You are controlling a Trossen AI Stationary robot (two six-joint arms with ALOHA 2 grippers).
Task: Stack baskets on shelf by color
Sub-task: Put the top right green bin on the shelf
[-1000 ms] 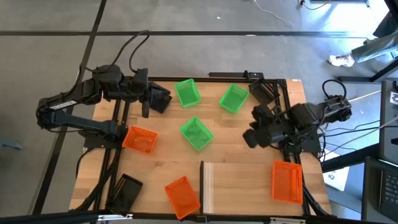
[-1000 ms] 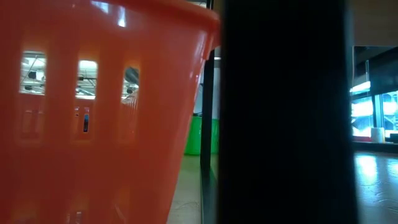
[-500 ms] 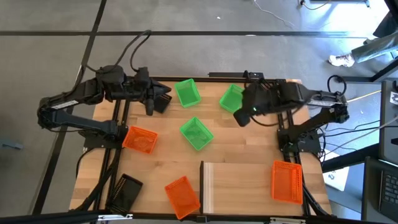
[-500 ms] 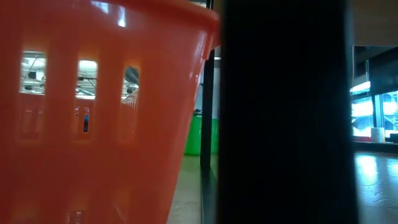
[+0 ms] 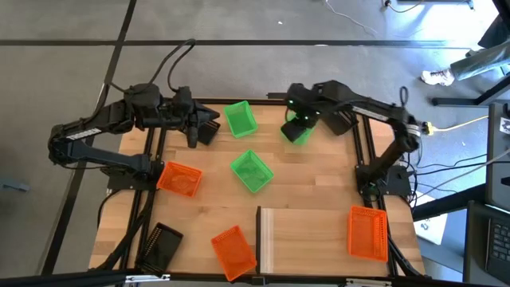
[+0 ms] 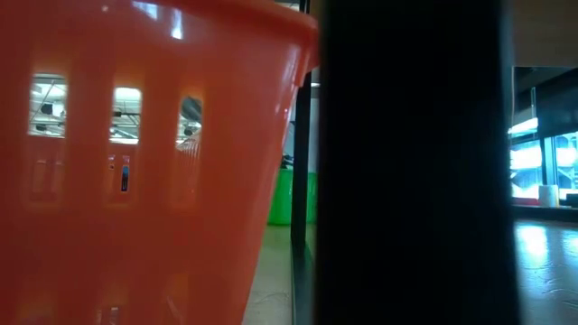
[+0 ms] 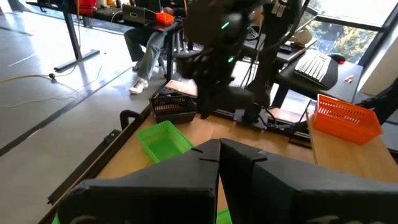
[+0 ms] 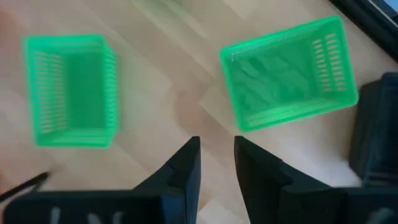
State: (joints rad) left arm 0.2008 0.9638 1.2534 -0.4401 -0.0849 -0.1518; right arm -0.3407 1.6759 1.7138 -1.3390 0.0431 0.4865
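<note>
Left tool [image 5: 209, 127]: at about 10 o'clock on the counter [image 5: 311, 187], waiting beside a black basket [image 5: 204, 131]; its fingers sit almost together with nothing between them.
Orange baskets: one at 9 o'clock [image 5: 179, 178], one at 6 o'clock on the near edge [image 5: 233, 249], one at 4 o'clock [image 5: 367, 233].
Black baskets: a second one lies at 7 o'clock [image 5: 162, 244]; a third looks to sit under the right arm, hard to make out.
Green baskets: one at 12 o'clock [image 5: 240, 118], one at the centre [image 5: 252, 171], one at 1 o'clock [image 5: 296, 128].
Shelf [image 5: 303, 239]: pale board at 5 o'clock, an orange basket on its right end.
Right tool [image 5: 296, 121]: over the 1 o'clock green basket; in the right wrist view the fingers are a narrow gap apart and hold nothing.
Risk: with so narrow a gap the fingers could land on the rim and push or tip the light basket instead of straddling its wall. It could also be shoved into the black basket next to it.
</note>
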